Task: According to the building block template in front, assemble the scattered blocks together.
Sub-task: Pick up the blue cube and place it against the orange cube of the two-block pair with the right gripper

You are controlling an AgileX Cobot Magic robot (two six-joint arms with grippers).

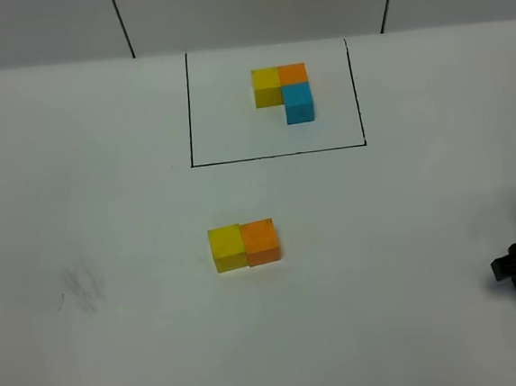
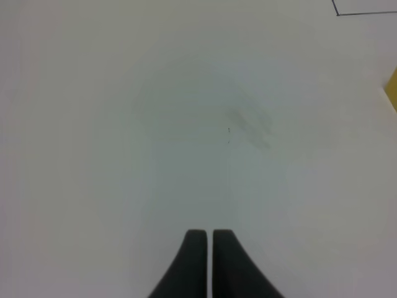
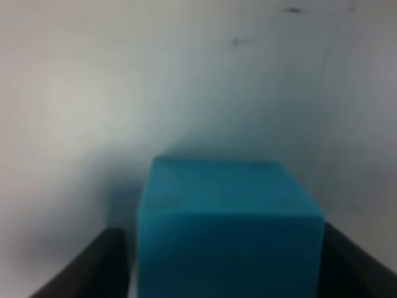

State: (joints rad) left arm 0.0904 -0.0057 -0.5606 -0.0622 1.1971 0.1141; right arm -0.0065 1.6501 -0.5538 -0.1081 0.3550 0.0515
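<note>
Now the blue cube sits between the right fingers

The right gripper (image 3: 226,273) has the light blue matte cube (image 3: 229,217) directly between its two dark fingers (image 3: 93,267). The cube rests on the white table (image 3: 74,93) and fills almost all the space between them. On one side a thin pale strip shows between finger and cube. On the other side the finger seems to touch the cube, but the picture is blurred there. The jaws do not clamp the cube yet and only stand around it.

The left gripper (image 2: 209,234) is clenched and grasps nothing, with its two black fingertips pressed together over bare table. Ahead of it is a faint grey smudge (image 2: 251,127). Further ahead and to one side is a small yellow edge, and beyond that a corner of the thin black drawn rectangle (image 2: 347,11).

In the high view, the yellow matte cube (image 1: 228,248) and the orange matte cube (image 1: 260,241) lie touching side by side. They are well apart from the right gripper, toward the left arm's side of it. Beyond this pair, further from both arms, is the building block template (image 1: 283,91). It is an L of yellow, orange and blue cubes inside the rectangle.
</note>
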